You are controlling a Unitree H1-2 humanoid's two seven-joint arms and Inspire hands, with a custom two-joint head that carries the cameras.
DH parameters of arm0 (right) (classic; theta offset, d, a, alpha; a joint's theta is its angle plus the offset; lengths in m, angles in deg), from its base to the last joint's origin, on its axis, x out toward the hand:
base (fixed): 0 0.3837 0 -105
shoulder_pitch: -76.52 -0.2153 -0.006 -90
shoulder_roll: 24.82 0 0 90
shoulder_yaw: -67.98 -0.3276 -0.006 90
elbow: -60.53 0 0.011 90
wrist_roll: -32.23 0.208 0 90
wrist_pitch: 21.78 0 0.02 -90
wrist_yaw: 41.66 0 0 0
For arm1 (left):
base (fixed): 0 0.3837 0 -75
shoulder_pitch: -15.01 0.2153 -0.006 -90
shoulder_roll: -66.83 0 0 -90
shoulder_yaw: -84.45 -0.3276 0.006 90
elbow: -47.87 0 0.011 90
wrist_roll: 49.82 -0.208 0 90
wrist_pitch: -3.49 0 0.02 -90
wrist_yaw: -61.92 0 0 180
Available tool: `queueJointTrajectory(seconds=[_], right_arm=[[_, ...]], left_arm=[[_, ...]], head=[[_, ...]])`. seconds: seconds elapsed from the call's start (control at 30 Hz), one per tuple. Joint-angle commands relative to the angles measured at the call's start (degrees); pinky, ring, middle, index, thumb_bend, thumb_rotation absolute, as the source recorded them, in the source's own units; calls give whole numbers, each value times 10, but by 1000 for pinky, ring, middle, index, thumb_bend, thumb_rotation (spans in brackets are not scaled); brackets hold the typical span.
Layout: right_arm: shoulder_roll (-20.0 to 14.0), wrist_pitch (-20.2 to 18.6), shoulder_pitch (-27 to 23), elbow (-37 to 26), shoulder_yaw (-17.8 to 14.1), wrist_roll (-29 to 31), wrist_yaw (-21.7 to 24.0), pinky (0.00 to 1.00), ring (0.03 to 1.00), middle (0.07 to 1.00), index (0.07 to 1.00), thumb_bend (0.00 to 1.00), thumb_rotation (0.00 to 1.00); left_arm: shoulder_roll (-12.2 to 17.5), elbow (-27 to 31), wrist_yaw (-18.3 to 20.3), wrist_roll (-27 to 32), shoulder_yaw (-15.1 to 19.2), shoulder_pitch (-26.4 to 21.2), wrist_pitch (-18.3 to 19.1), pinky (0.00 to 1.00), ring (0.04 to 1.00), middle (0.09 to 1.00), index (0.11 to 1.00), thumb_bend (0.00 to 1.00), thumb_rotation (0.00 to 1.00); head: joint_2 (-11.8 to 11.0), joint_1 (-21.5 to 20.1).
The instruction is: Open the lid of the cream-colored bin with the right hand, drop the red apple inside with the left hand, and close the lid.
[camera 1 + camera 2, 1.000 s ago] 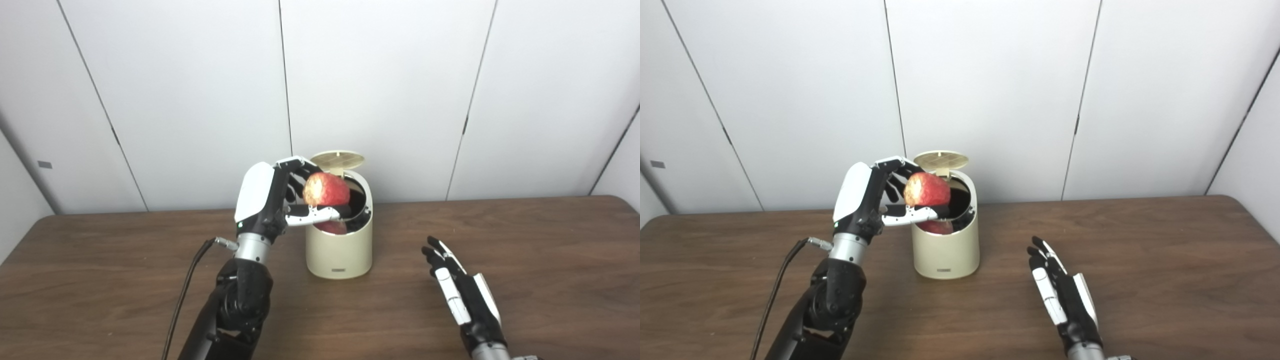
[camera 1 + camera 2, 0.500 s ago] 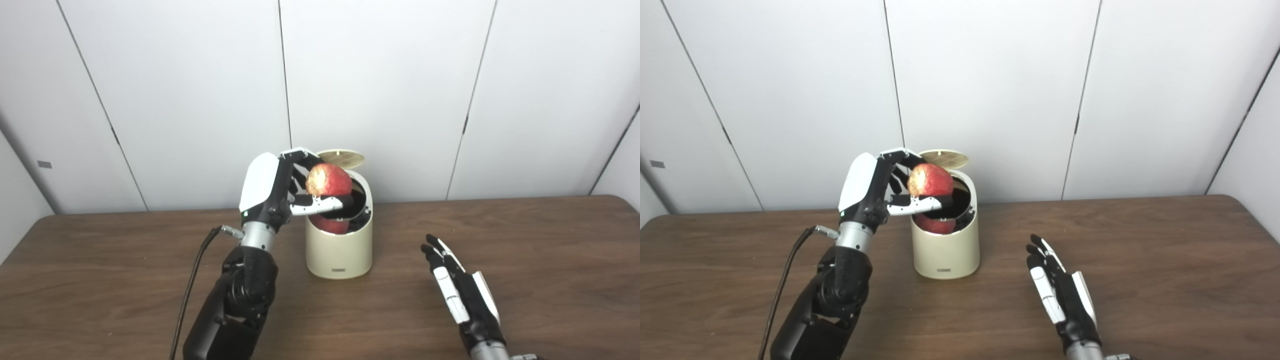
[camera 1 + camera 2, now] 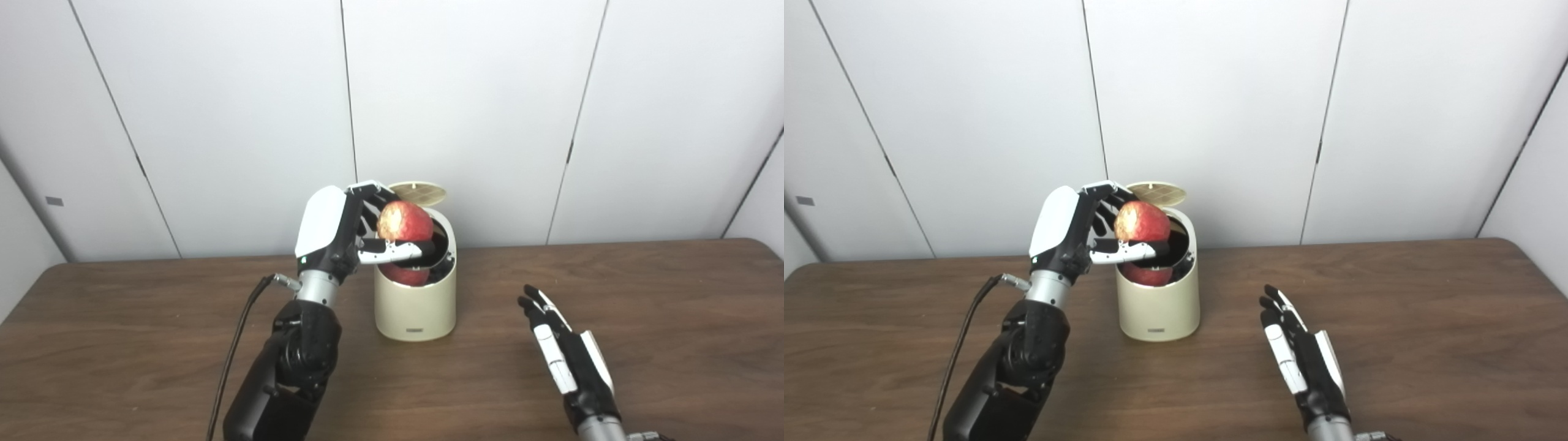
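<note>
A cream-colored bin (image 3: 416, 306) stands on the brown table (image 3: 643, 294) with its round lid (image 3: 418, 192) tipped up at the back. My left hand (image 3: 343, 233) is shut on a red apple (image 3: 404, 222) and holds it right over the bin's open mouth. A red shape (image 3: 404, 275) shows inside the opening below the apple, probably its reflection. My right hand (image 3: 566, 355) rests open over the table to the right of the bin, fingers stretched out and holding nothing.
A black cable (image 3: 236, 343) runs down beside my left forearm. White wall panels (image 3: 465, 110) rise close behind the bin. The table's front edge lies below the picture.
My left hand has carried the apple a little up and to the right, further over the bin's mouth. The right hand has barely moved.
</note>
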Motion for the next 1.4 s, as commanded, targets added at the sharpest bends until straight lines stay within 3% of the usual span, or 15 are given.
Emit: queueJointTrajectory(seconds=[0.0, 0.13, 0.33, 0.43, 0.47, 0.53, 0.7, 0.97, 1.37], right_arm=[[-1, 8, -19, -19, -2, 6, 0, 909, 929, 903, 921, 640, 1000], [-2, 6, -19, -24, 0, 6, 0, 890, 924, 899, 920, 646, 1000], [-7, 9, -22, -25, 3, 1, 2, 843, 897, 879, 919, 617, 1000], [-10, 7, -23, -24, 5, -10, -1, 847, 876, 856, 905, 593, 1000], [-10, 7, -23, -25, 6, -14, -3, 847, 869, 847, 898, 577, 1000], [-10, 11, -23, -29, 8, -22, -4, 837, 855, 833, 884, 558, 1000], [-9, 14, -24, -43, 14, -41, -6, 814, 780, 732, 730, 466, 1000], [-5, 17, -27, -34, 17, -36, -4, 674, 703, 695, 700, 435, 1000], [-15, 13, -28, -33, 29, -52, -1, 674, 685, 681, 687, 441, 1000]], left_arm=[[6, 23, -2, -9, -1, -21, -11, 336, 421, 522, 518, 474, 0], [6, 22, -5, -23, -3, -21, 2, 333, 429, 542, 515, 472, 0], [5, 47, 27, -96, -20, -24, 99, 398, 434, 548, 503, 499, 0], [4, 58, 39, -121, -28, -24, 128, 540, 604, 668, 495, 521, 51], [4, 60, 41, -130, -31, -24, 137, 545, 628, 684, 562, 736, 52], [3, 63, 44, -146, -36, -25, 150, 545, 655, 703, 624, 918, 69], [0, 77, 56, -174, -44, -24, 180, 607, 754, 784, 694, 996, 159], [2, 86, 69, -159, -40, -22, 173, 608, 742, 787, 709, 1000, 171], [3, 86, 67, -129, -30, -19, 156, 580, 674, 743, 690, 995, 122]], head=[[1, 0], [2, 2], [7, -1], [5, -2], [4, -2], [3, -2], [6, -4], [-3, -3], [-9, 1]])
